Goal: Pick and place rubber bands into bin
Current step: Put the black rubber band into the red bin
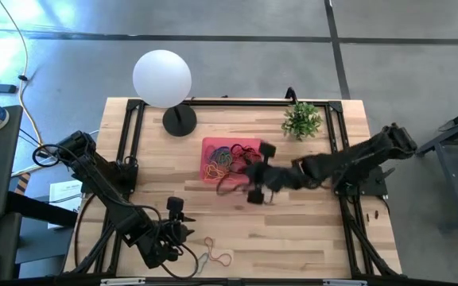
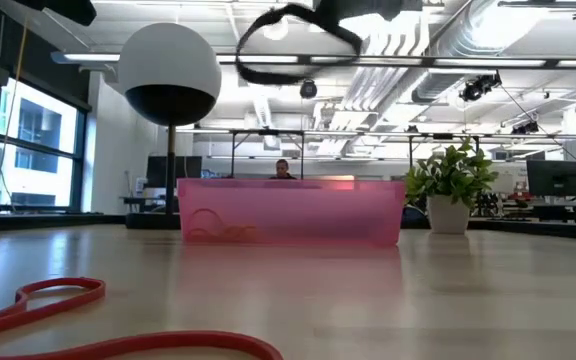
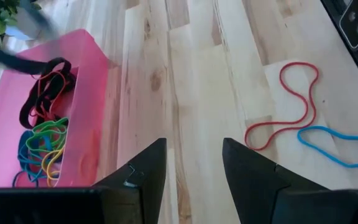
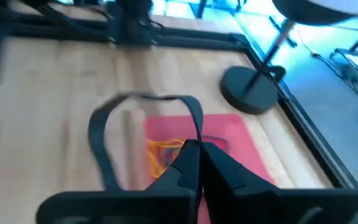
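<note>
Rubber bands, loose: a red loop (image 3: 283, 106) and a blue loop (image 3: 337, 145) lie flat on the desk (image 1: 293, 230) at its near edge, just beside my left arm and well apart from the bin.
Left gripper (image 3: 194, 171): parked well above bare wood near those two loops, fingers spread with nothing between them; it waits.
Rubber band, carried: a wide black loop (image 4: 143, 134) hangs from my right gripper (image 4: 199, 149), whose fingers are pinched together on one strand of it.
Right gripper, position: raised above the desk just in front of the bin's near wall; in the low view the loop (image 2: 293, 45) swings high over the pink tray.
Bin (image 1: 209, 144): translucent pink tray at the desk's middle, already holding a tangle of black, green, yellow, orange and blue bands (image 3: 42, 134).
Step in hand, my judgement: carrying the black loop to the drop.
How to do it well: I should bring the pinch over the tray's middle, not its rim, because the loop hangs wide and could drape across the wall. I should lower until the slack rests on the pile, then let go and lift straight up so the band does not cling.
Far objects: white globe lamp (image 1: 162, 77) and small potted plant (image 1: 302, 120) stand behind the bin; I must keep the swinging loop off both.
Writing and brands: none legible on the bin, lamp or arms.
</note>
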Motion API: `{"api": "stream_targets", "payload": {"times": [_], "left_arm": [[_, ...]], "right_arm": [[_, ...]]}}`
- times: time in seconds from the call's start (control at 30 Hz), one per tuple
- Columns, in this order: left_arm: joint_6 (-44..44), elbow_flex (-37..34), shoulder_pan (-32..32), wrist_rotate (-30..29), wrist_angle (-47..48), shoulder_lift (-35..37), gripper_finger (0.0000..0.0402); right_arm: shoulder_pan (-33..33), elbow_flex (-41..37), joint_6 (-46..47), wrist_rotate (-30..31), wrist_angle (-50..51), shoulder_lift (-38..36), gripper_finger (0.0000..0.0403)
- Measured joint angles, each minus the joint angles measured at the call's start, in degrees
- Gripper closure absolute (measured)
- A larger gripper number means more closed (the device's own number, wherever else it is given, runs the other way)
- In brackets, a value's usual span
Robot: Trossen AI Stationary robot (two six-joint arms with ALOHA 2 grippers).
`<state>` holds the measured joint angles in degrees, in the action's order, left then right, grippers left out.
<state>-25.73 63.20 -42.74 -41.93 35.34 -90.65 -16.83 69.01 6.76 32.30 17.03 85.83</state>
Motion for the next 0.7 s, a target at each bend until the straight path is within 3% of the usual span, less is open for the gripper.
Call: {"api": "stream_targets", "payload": {"times": [0.37,0.7], "left_arm": [[-0.3,0.0,0.0,-0.8,-5.0,0.0,0.0254],[-0.3,0.0,0.0,-1.2,-5.4,0.0,0.0254]], "right_arm": [[17.4,0.0,-4.3,-10.4,5.0,1.6,0.0402],[26.6,-4.9,3.7,-14.0,4.6,1.6,0.0402]]}}
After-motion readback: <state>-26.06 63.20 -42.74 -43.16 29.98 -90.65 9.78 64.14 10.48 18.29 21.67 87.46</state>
